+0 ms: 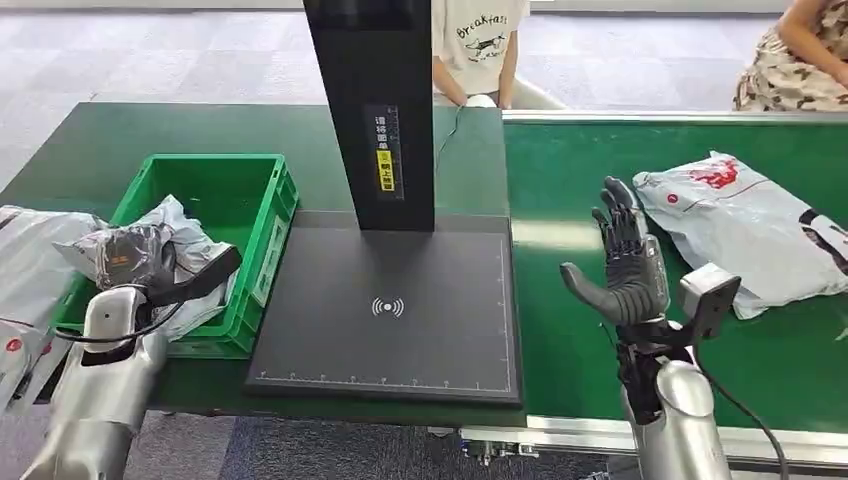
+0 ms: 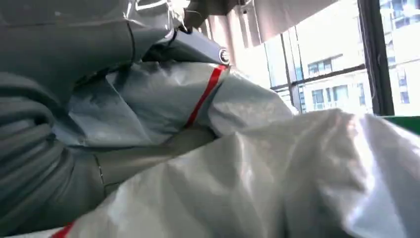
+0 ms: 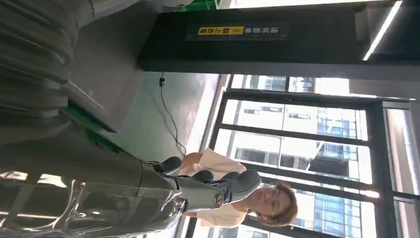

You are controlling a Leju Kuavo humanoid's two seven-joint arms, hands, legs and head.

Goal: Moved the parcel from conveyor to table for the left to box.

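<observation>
My left arm reaches in low on my left, and my left hand is down in the green crate, wrapped round a crumpled silver-grey parcel; in the left wrist view my grey thumb lies across that parcel's plastic, which carries a red stripe, with more pale wrapping bunched close against it. I am gripping it. Outside the crate, at my far left, another pale bag hangs over the table edge.

My right hand stands upright over the green conveyor belt, palm turned toward my left, fingers spread and straight, holding nothing. Just beyond it to the right, a white mailer bag with red print lies flat on the belt, not touching my fingers.

Between my arms sits the black scanner plate with its wireless mark, resting on the dark green table. A black column rises from the plate's far edge and bears a yellow label.

Past the table a person in a white printed shirt stands, and another person in patterned clothing is at the far right.
</observation>
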